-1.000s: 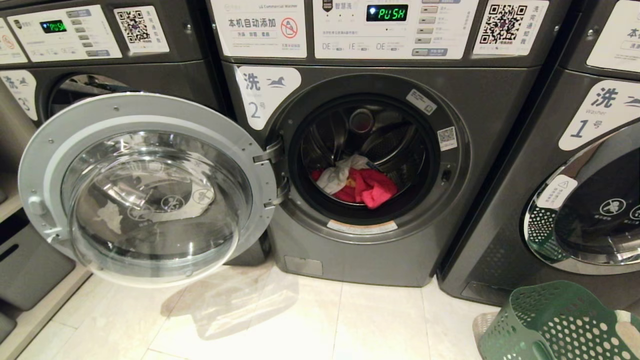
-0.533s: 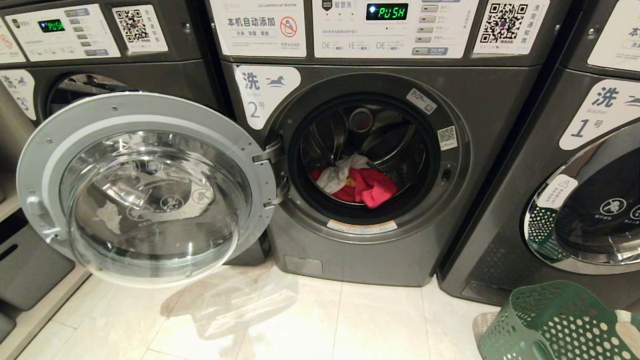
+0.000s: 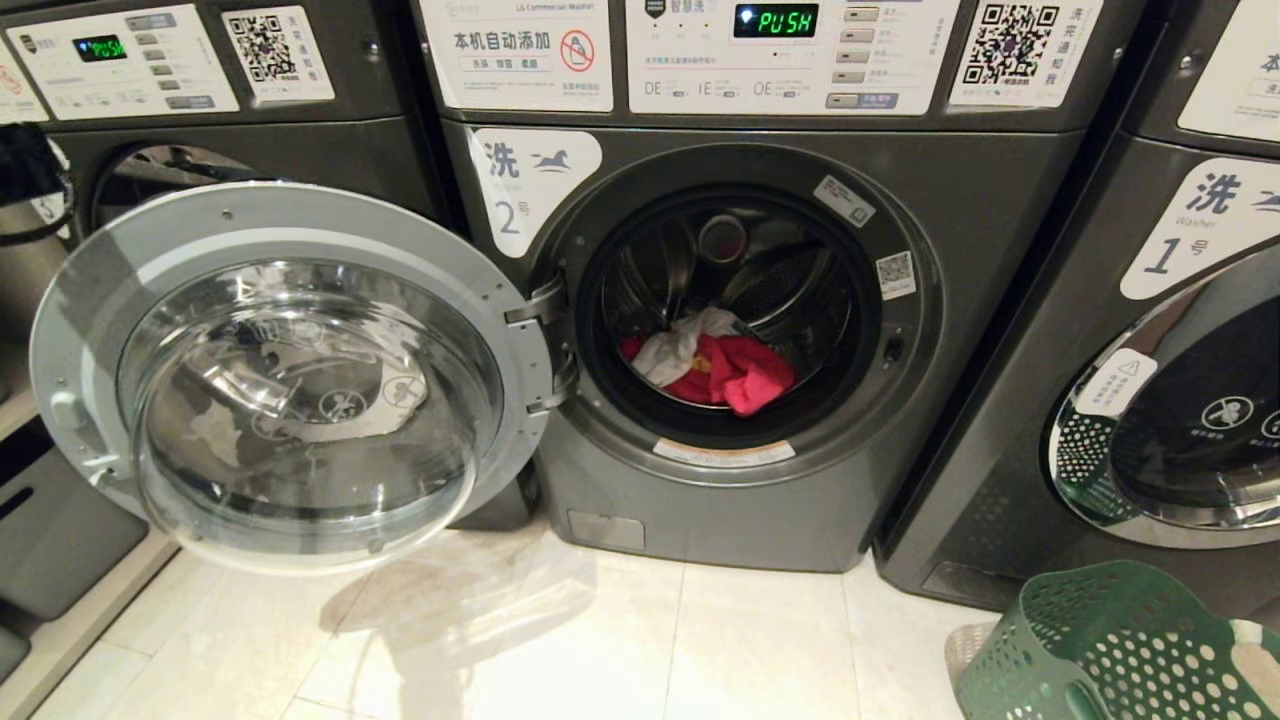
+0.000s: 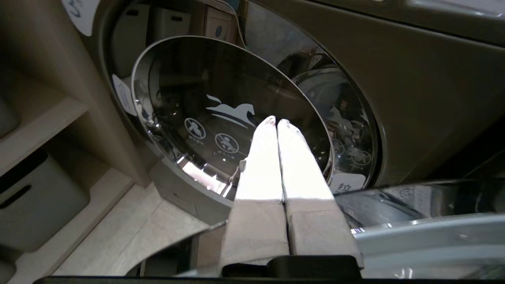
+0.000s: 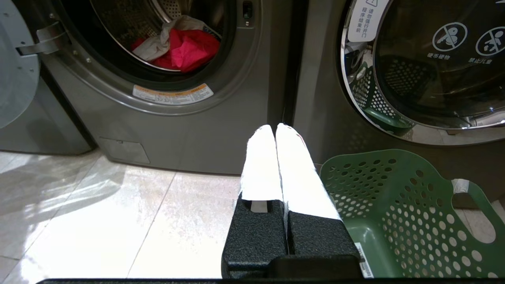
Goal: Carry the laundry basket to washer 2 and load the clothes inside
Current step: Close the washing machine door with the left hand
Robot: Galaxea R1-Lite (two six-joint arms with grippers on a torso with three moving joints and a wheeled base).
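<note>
Already the clothes [image 3: 715, 362] lay mid-frame inside washer 2 [image 3: 760, 300]. My left gripper [image 4: 277, 121] and right gripper [image 5: 275, 126] were clenched, empty; the laundry basket [image 3: 1110, 645] sat lower right.

Basket [image 3: 1110, 650] is chopped off by the bottom-right corner in the head view, so its inside can't really be seen there. Washer 1 [image 3: 1180, 330] runs off the right edge. The open door [image 3: 290, 370] covers most of the left washer [image 3: 250, 150], and its number label is hidden behind my left gripper at the left edge. Clothes [image 3: 715, 365] are a heap, so the yellow piece barely peeks out. Fine panel text [image 3: 700, 60] is too small to read.
</note>
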